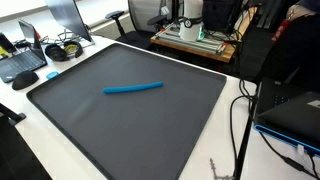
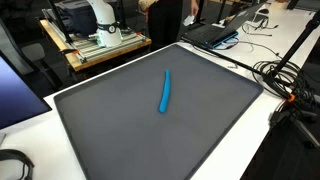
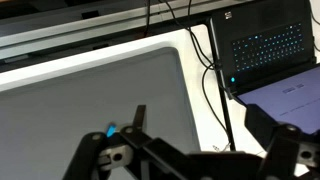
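Mid-mat: blue stick lies flat on its side on the dark mat, nothing crowding it. Wrist view: gripper spread wide, nothing between the jaws, facing the mat's edge and a laptop. Only a bit of the stick shows there, far below, so the gripper likely hangs well apart from it.

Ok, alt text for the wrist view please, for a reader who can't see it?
The open gripper fills the bottom edge, above a dark grey mat on a white table. To the right, cables trail beside the mat and an open laptop shows a lit keyboard.
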Robot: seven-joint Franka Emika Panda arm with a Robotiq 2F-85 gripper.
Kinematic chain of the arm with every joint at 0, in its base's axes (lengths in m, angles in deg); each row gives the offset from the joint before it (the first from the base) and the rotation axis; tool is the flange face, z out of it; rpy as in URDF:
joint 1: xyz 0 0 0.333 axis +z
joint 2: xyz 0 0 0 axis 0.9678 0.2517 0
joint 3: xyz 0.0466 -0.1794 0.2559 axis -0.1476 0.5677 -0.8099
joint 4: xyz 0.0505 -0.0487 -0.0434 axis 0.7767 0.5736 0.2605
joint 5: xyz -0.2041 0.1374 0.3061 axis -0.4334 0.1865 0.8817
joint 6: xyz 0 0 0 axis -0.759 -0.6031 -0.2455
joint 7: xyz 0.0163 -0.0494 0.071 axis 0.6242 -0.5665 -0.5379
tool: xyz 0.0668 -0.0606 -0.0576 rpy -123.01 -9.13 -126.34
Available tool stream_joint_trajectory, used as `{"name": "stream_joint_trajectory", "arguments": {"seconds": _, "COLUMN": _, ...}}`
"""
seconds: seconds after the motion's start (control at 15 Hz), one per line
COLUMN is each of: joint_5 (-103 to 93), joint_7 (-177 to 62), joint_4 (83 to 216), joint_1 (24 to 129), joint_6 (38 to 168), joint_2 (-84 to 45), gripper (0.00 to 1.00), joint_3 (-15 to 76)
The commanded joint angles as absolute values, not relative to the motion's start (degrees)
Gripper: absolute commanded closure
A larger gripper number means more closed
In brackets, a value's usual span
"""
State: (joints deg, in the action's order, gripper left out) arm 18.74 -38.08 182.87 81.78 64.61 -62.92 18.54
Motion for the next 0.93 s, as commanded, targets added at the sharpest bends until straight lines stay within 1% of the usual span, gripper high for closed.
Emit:
{"name": "stream_joint_trajectory", "arguments": {"seconds": 0.0, "joint_5": 19.0, "joint_7": -38.4, "joint_4": 182.7, "joint_1": 80.8, "joint_6": 64.3, "joint_2": -62.9, "gripper": 0.0, "joint_3": 17.8}}
{"name": "stream_joint_trajectory", "arguments": {"seconds": 0.4, "joint_5": 18.5, "joint_7": -40.3, "joint_4": 181.9, "joint_1": 81.2, "joint_6": 65.3, "joint_2": -62.2, "gripper": 0.0, "joint_3": 17.6}}
{"name": "stream_joint_trajectory", "arguments": {"seconds": 0.6, "joint_5": 18.1, "joint_7": -48.0, "joint_4": 178.4, "joint_1": 83.3, "joint_6": 68.0, "joint_2": -59.6, "gripper": 0.0, "joint_3": 16.4}}
{"name": "stream_joint_trajectory", "arguments": {"seconds": 0.87, "joint_5": 18.1, "joint_7": -55.3, "joint_4": 172.2, "joint_1": 86.2, "joint_6": 68.5, "joint_2": -55.5, "gripper": 0.0, "joint_3": 14.4}}
